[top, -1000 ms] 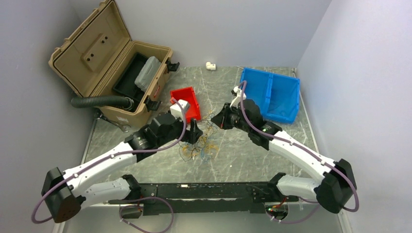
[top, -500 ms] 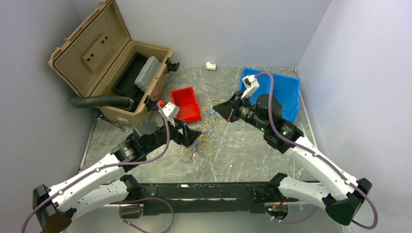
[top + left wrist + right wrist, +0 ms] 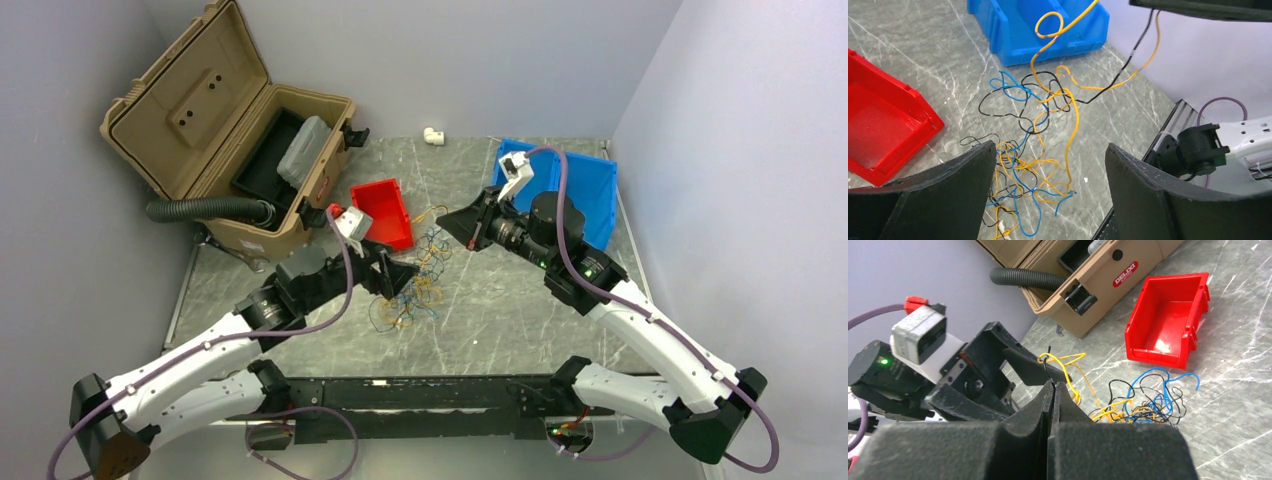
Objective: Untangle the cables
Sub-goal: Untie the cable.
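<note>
The cables point(image 3: 415, 282) are a tangle of thin orange-yellow, blue and black wires lying on the grey table between the two grippers. My left gripper point(image 3: 402, 276) is open and empty and hovers well above the tangle, which shows between its jaws in the left wrist view point(image 3: 1034, 165). My right gripper point(image 3: 446, 222) is raised to the right of the tangle. It is shut on a black strand point(image 3: 1047, 364), with an orange-yellow strand point(image 3: 1068, 372) beside the tips. Both strands rise slack from the pile point(image 3: 1143, 407) to it.
An open tan case point(image 3: 230, 130) with a black ribbed hose point(image 3: 205, 208) stands at the back left. A red bin point(image 3: 385, 215) is just behind the tangle and a blue bin point(image 3: 560, 190) at the back right. A white fitting point(image 3: 432, 135) lies by the back wall.
My right gripper has risen, pulling strands up out of the pile. My left gripper has lifted and tilted over the tangle. Little has moved in the last half second.
</note>
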Tool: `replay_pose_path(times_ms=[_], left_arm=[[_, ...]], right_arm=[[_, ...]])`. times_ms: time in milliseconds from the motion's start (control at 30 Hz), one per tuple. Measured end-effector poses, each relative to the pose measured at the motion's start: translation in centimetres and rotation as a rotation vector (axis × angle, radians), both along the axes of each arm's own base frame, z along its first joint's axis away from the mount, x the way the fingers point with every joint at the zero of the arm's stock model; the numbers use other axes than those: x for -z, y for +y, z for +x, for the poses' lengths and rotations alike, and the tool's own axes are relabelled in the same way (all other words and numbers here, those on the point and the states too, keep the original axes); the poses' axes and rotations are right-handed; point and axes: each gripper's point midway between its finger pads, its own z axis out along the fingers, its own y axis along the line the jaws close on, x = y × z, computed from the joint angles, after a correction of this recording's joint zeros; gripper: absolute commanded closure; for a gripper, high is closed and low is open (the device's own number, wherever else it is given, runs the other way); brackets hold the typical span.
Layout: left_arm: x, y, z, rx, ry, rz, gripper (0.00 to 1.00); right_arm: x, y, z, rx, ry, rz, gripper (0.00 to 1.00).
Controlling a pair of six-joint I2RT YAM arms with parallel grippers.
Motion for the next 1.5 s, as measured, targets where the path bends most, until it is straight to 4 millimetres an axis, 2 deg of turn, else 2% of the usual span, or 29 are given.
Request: replay_pose_path(times_ms=[167, 233, 267, 300, 333, 367, 467, 600, 700, 767, 933, 1100, 1300, 1500], left_arm=[[2.1, -1.3, 0.8, 0.016, 0.046, 0.050, 0.21], [3.4, -2.0, 1.2, 0.023, 0.073, 0.079, 0.32], [4.2, -2.4, 1.4, 0.029, 0.086, 0.091, 0.41], [4.9, -2.8, 1.6, 0.038, 0.101, 0.103, 0.57], [5.6, -3.1, 1.6, 0.044, 0.117, 0.110, 0.84], [6.3, -3.5, 1.7, 0.055, 0.131, 0.124, 0.99], [8.3, -4.0, 1.8, 0.065, 0.177, 0.164, 1.00], [9.4, -2.6, 2.4, -0.009, 0.207, 0.212, 1.00], [8.7, -0.3, 3.1, -0.086, 0.208, 0.210, 1.00], [7.7, 2.4, 3.9, -0.173, 0.204, 0.196, 1.00], [5.8, 7.9, 4.9, -0.350, 0.187, 0.169, 1.00], [6.0, 10.0, 4.3, -0.411, 0.205, 0.186, 1.00], [7.0, 11.4, 3.8, -0.463, 0.242, 0.223, 1.00], [8.1, 13.4, 3.4, -0.548, 0.277, 0.276, 1.00]], right_arm=[[0.0, 0.0, -0.1, -0.004, 0.001, 0.001, 1.00], [0.0, 0.0, -0.1, -0.004, 0.000, 0.001, 1.00], [0.0, 0.0, -0.1, -0.004, 0.000, 0.001, 1.00], [0.0, 0.0, 0.0, -0.003, 0.000, 0.001, 1.00], [0.0, 0.0, 0.0, -0.001, 0.000, 0.000, 1.00], [0.0, -0.1, 0.0, 0.005, 0.000, -0.001, 1.00], [0.1, -0.7, 0.4, 0.045, 0.007, -0.013, 1.00], [1.0, -3.1, 1.2, 0.183, 0.035, -0.057, 1.00], [1.8, -5.6, 1.8, 0.315, 0.053, -0.085, 1.00], [2.9, -7.7, 1.8, 0.407, 0.069, -0.108, 1.00], [7.5, -12.5, 1.4, 0.614, 0.146, -0.211, 1.00], [10.7, -16.1, 0.9, 0.768, 0.216, -0.332, 1.00], [12.7, -18.2, 0.6, 0.864, 0.257, -0.439, 1.00], [13.1, -19.5, 0.4, 0.929, 0.263, -0.467, 1.00]])
